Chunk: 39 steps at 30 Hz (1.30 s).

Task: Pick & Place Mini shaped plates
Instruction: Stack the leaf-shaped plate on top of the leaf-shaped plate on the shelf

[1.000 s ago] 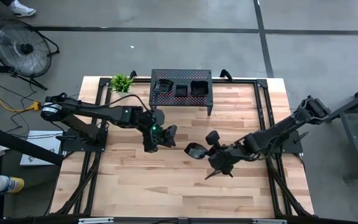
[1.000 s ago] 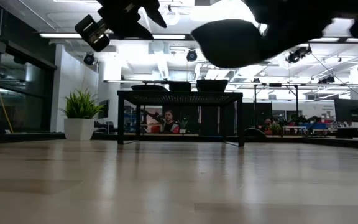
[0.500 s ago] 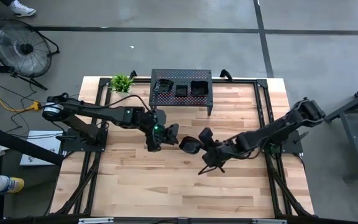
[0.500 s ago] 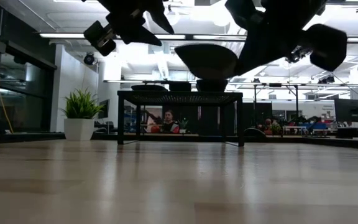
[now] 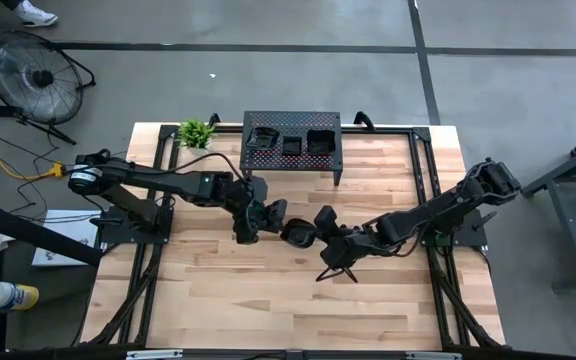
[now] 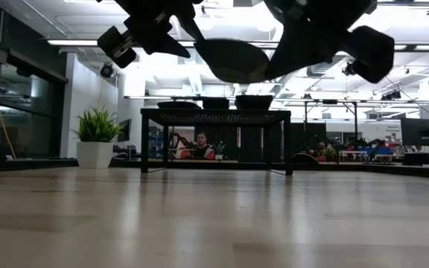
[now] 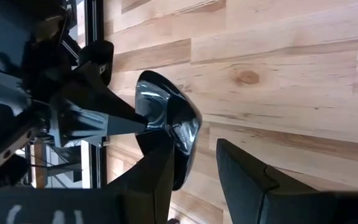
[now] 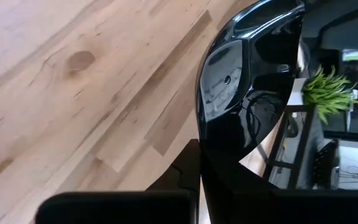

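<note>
Small black dish passed between two grippers at frame center

The right gripper (image 5: 313,228) pinches the glossy plate (image 5: 296,234) by its edge, above the table (image 5: 388,300). The left gripper (image 5: 268,218), fingers spread, has the plate's other edge between them. More plates (image 5: 290,141) sit on the stand (image 5: 268,160) at upper center.

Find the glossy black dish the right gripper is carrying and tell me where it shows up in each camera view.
High view: the dish is at mid-table, between the two grippers.
Low view: high in the picture, a dark oval above the perforated stand.
Left wrist view: in the middle, over the wood, between that arm's open fingers.
Right wrist view: in the upper part, just right of centre.
Shared landmark: the potted plant, also in the low and right wrist views.
</note>
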Each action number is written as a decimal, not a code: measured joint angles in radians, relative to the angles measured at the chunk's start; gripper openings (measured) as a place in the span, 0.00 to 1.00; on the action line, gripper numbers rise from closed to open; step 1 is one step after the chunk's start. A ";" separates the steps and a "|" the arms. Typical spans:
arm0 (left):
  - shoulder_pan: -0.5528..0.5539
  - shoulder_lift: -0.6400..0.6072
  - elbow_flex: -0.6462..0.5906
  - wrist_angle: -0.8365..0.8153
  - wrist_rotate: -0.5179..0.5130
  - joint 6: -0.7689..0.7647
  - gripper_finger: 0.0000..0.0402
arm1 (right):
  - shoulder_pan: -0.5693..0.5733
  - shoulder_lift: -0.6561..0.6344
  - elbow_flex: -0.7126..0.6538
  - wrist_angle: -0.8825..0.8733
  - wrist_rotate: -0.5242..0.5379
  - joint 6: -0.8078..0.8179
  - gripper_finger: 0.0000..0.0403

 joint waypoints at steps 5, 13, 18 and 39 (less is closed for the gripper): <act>0.000 0.000 0.000 0.000 0.000 0.000 0.29 | -0.002 0.000 0.026 0.002 0.000 -0.028 0.00; 0.000 0.000 0.000 0.000 0.001 0.000 0.29 | -0.007 0.000 0.028 0.001 -0.004 -0.030 0.00; 0.000 0.000 0.000 0.004 0.010 0.033 0.23 | -0.007 0.000 0.028 0.009 -0.006 -0.028 0.00; 0.000 0.000 0.000 0.007 0.053 0.045 0.06 | -0.019 0.000 0.028 0.014 -0.018 -0.023 0.00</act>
